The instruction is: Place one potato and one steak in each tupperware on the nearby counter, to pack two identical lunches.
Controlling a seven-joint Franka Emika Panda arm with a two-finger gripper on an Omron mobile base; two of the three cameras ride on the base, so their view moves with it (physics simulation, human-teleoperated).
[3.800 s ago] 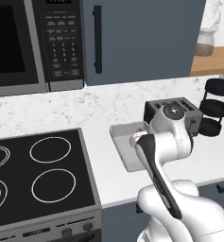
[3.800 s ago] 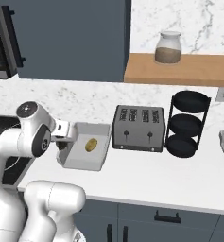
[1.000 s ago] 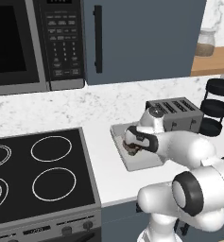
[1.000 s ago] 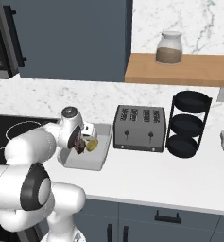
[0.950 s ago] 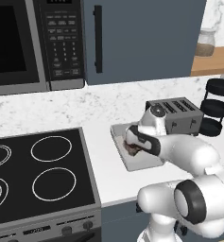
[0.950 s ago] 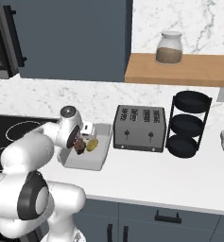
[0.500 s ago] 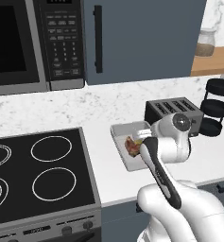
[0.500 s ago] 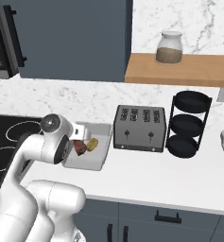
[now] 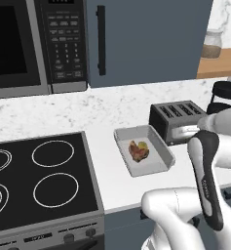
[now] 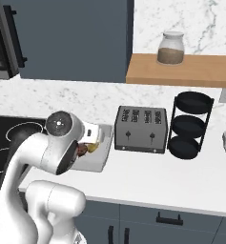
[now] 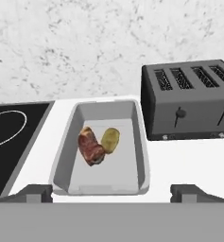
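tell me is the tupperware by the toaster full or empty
Filled: the tupperware holds a steak and a potato, side by side, touching.

Light: bright, even, flat rendered look
Shadows: faint, soft under the toaster point(image 11: 189, 106) and tray point(image 11: 66, 156)
Glare: none on the stovetop point(image 9: 19, 195)
Focus: sharp throughout, edges undistorted

glossy white arm point(image 9: 219, 146), dark joint bands

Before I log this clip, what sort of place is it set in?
A rendered home kitchen, by the look of it: a black glass stovetop under a microwave, a four-slot toaster on a white counter, and a tupperware holding a steak and a potato.
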